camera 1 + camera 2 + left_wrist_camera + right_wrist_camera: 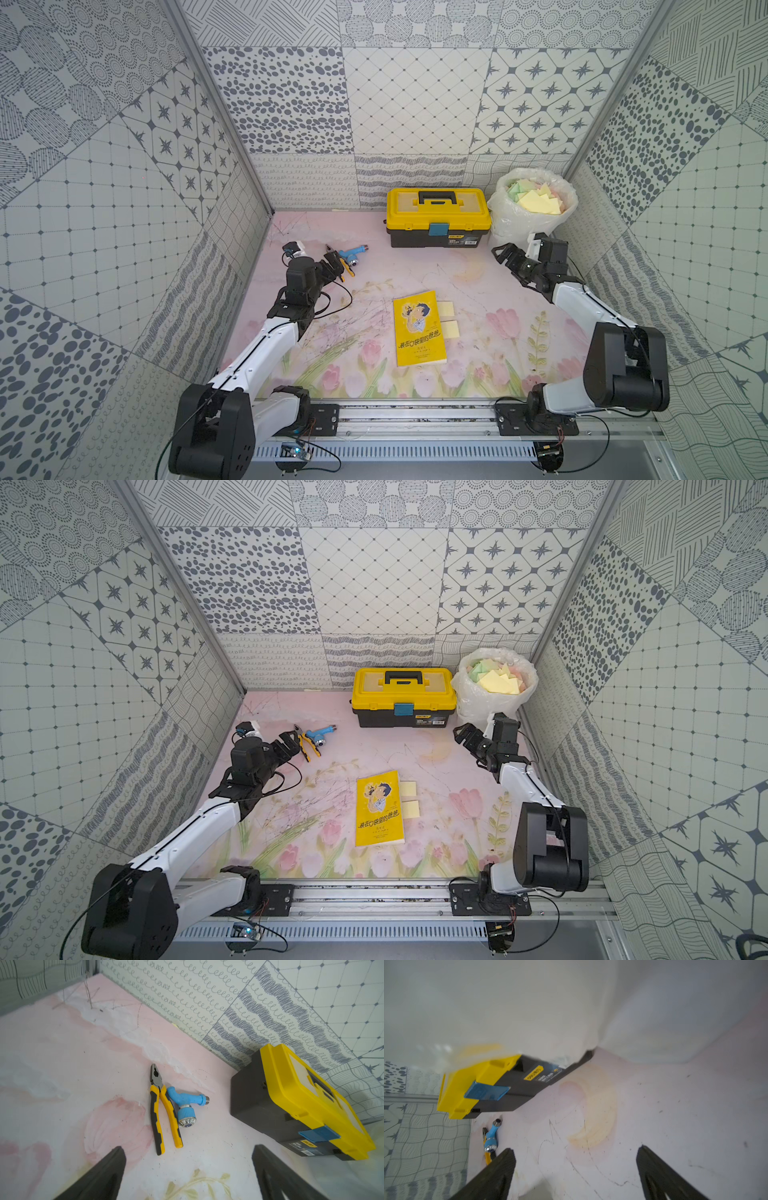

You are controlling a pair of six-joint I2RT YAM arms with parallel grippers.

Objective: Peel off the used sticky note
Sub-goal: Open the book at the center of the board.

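A yellow book (419, 328) (379, 808) lies closed in the middle of the floral mat. Two pale yellow sticky notes poke out from its right edge, an upper sticky note (446, 309) (408, 788) and a lower one (450, 329) (411, 809). I cannot tell which of them is used. My left gripper (336, 266) (188, 1148) is open over the mat at the far left, next to the pliers, holding nothing. My right gripper (503, 253) (575, 1148) is open at the far right, below the bin bag, also holding nothing. Both are well away from the book.
A yellow and black toolbox (438, 216) (301, 1105) (488, 1084) stands at the back. Right of it, a bin lined with a clear bag (534, 199) (494, 679) holds several discarded notes. Yellow-handled pliers (347, 266) (158, 1109) and a blue tap (353, 252) (185, 1103) lie at the back left.
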